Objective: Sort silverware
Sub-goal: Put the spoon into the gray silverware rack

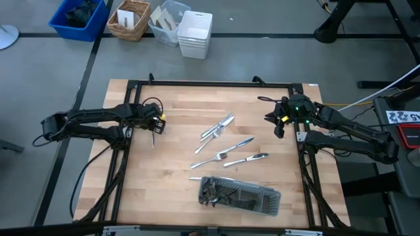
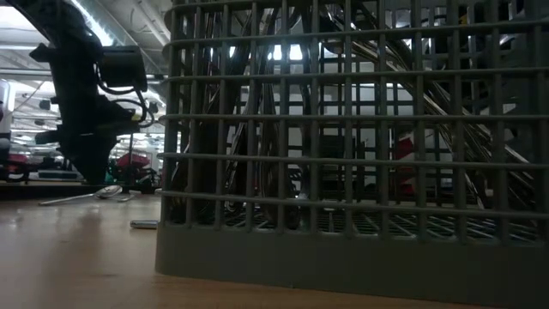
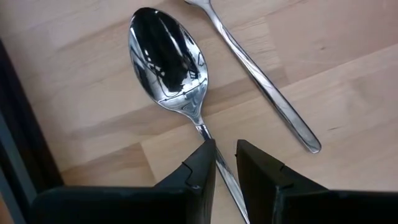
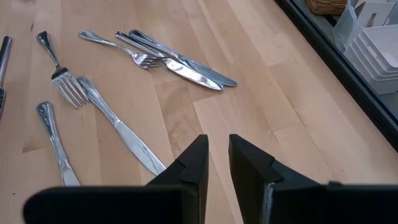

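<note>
Grey floor (image 1: 262, 59); bins (image 1: 195, 34), perhaps storage, beyond table
</note>
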